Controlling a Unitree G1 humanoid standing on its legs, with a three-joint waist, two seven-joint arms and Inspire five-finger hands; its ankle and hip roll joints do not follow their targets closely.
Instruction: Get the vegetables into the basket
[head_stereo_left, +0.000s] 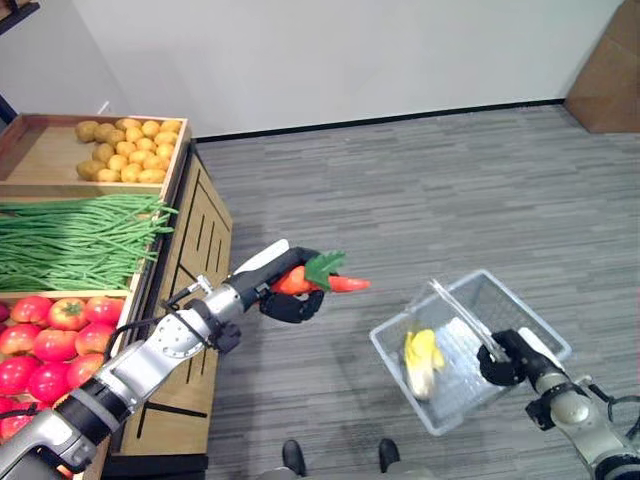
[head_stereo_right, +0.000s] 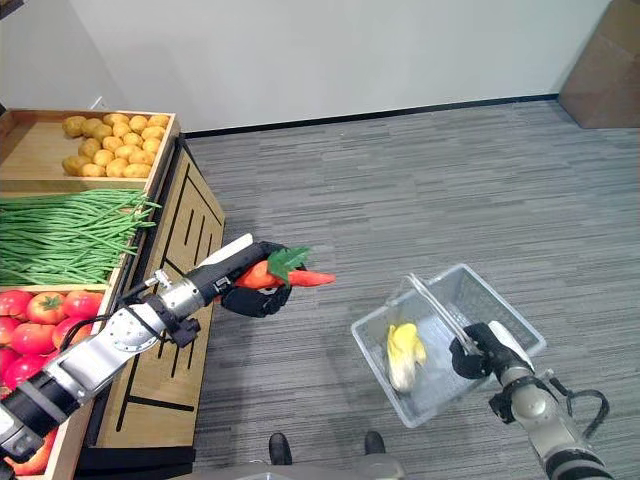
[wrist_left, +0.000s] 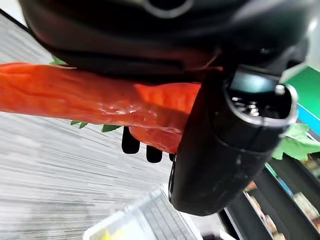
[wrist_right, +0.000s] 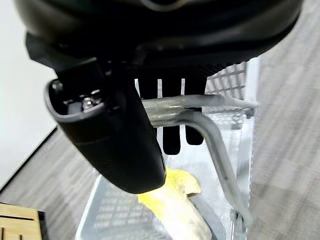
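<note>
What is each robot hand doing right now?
Left robot hand: shut on the carrot, held in the air beside the stand.
Right robot hand: shut on the handle of the basket.

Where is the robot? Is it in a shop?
Probably a pretend or practice greengrocer's. A wooden stand holds potatoes, green beans and tomatoes. The right hand holds a basket by its handle; the left hand carries a carrot.
</note>
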